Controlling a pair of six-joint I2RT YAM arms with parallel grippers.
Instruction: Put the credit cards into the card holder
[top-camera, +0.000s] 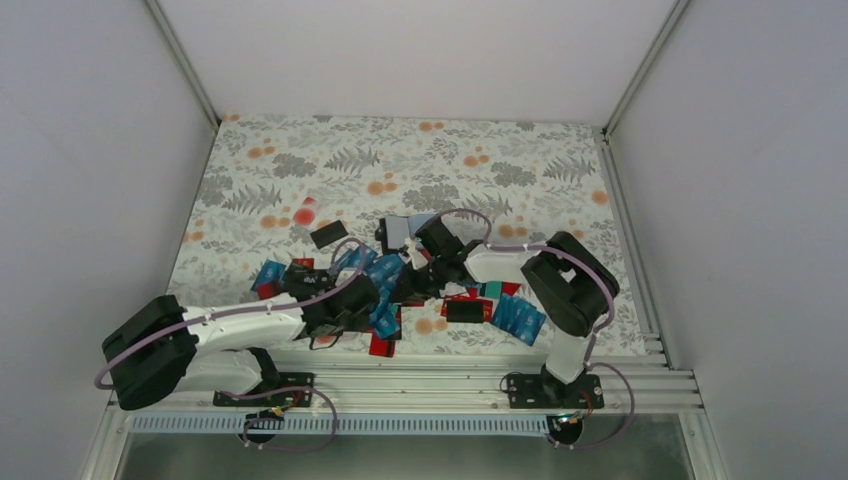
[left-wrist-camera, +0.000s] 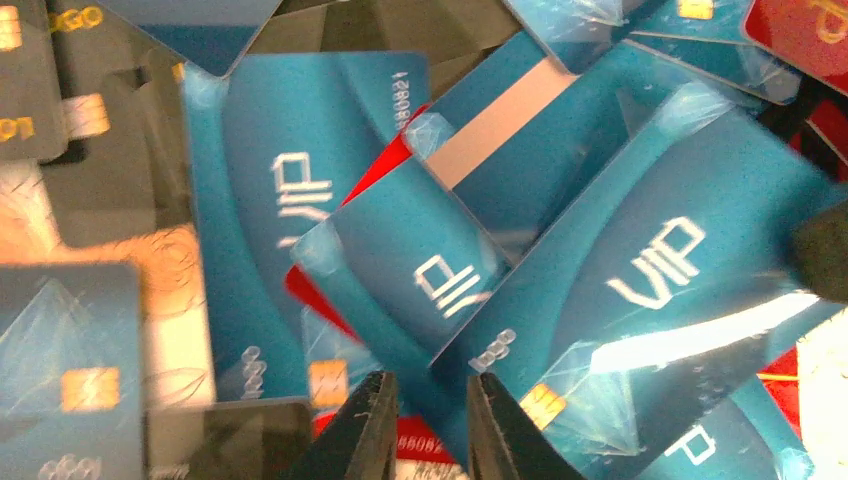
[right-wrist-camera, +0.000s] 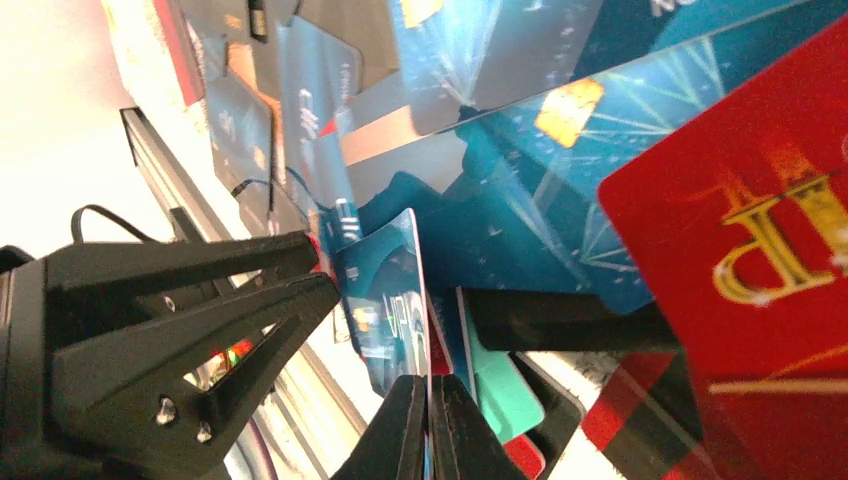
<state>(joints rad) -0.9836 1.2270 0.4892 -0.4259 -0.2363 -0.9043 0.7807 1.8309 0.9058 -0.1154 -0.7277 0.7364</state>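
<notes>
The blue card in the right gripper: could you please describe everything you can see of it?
The blue card is thin, glossy plastic with pale VIP lettering and a gold chip. It stands on edge, its lower edge pinched between the shut fingers of the right gripper. A teal card lies beside it.

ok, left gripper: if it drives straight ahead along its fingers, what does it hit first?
Most likely the blue VIP card lying on top of the pile, straight ahead of the left gripper and overlapping a red card. Depth is hard to judge from the wrist view.
</notes>
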